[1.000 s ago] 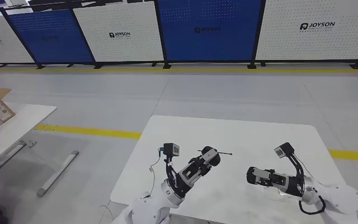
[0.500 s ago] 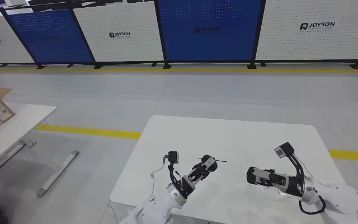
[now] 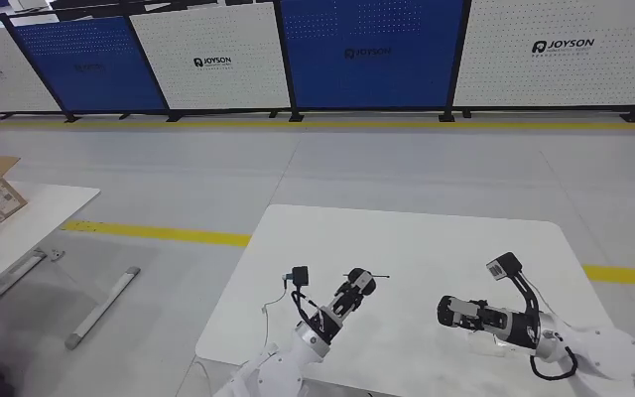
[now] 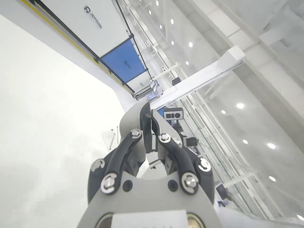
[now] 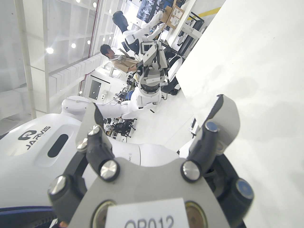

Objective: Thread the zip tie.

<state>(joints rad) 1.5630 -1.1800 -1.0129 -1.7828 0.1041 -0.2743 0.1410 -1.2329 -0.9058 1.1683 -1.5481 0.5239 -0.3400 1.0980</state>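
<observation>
Moved: left gripper (image 3: 359,283) has slid back toward 7 o'clock, closer to the robot, and it takes the zip tie (image 3: 377,275) along with it.
Stayed: right gripper (image 3: 448,311) sits in the same spot as before, over the 5 o'clock part of the counter (image 3: 446,233).
Left fingers (image 4: 129,124): clenched tight, with the black pads (image 4: 146,131) pressed together. They pinch the zip tie.
Right fingers (image 5: 224,110): spread wide apart, holding nothing.
Zip tie: a thin black strip that sticks out of the left fingers. Its free end points to 3 o'clock. It looks lifted off the counter, but I cannot be sure.
Gap: the right gripper is between 3 and 4 o'clock from the left one, and they are well apart. The gap is bigger now than it was.
What it means: the tie is going away from the helping gripper, so I think the threading has not started yet.
Next: my guess is that the two grippers must come close together, so the right one can catch the free end.
Watch out: the strip is thin and bendy, so it may wobble or slip.
</observation>
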